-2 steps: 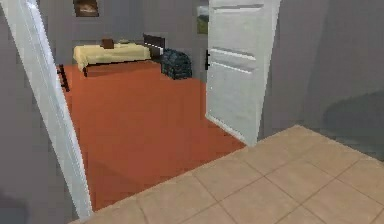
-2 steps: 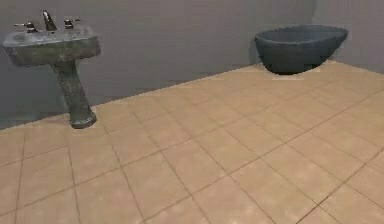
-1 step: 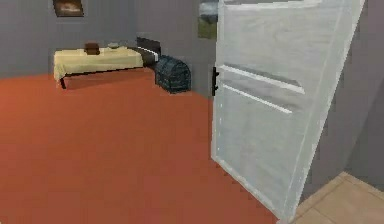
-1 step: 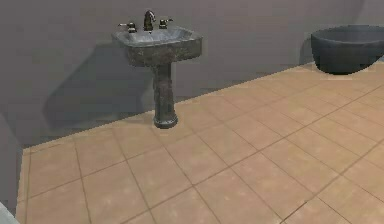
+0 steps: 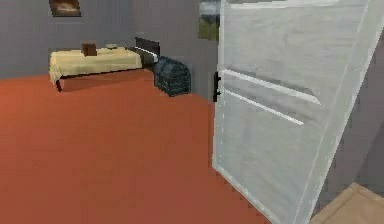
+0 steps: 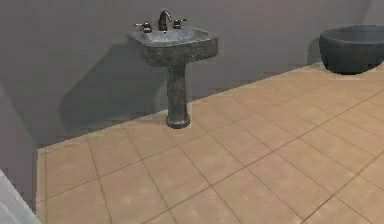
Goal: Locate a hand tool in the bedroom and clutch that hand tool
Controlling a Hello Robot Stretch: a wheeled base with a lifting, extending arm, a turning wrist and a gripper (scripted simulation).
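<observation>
One thing you cannot tell: the end effector's state. Close at the forward view's right, a white door (image 5: pixel 290 110) stands over red floor (image 5: pixel 100 150). Farther off, by the grey wall, you have a bed (image 5: pixel 95 63) with a small brown block (image 5: pixel 89 48) on top; whether that is the hand tool cannot be told. A dark crate (image 5: pixel 171 76) sits just beside the bed. In the arm side view, a grey pedestal sink (image 6: pixel 172 45) stands on tan tiles (image 6: pixel 250 160).

A white panelled door (image 5: pixel 290 110) stands ajar at the forward view's right. Beyond the red floor (image 5: pixel 110 150), a yellow-covered bed (image 5: pixel 95 64) sits beside a dark crate (image 5: pixel 171 76). Side view: 1 grey pedestal sink (image 6: pixel 172 45) on tan tiles (image 6: pixel 250 160), with a dark tub (image 6: pixel 355 48) well apart.
</observation>
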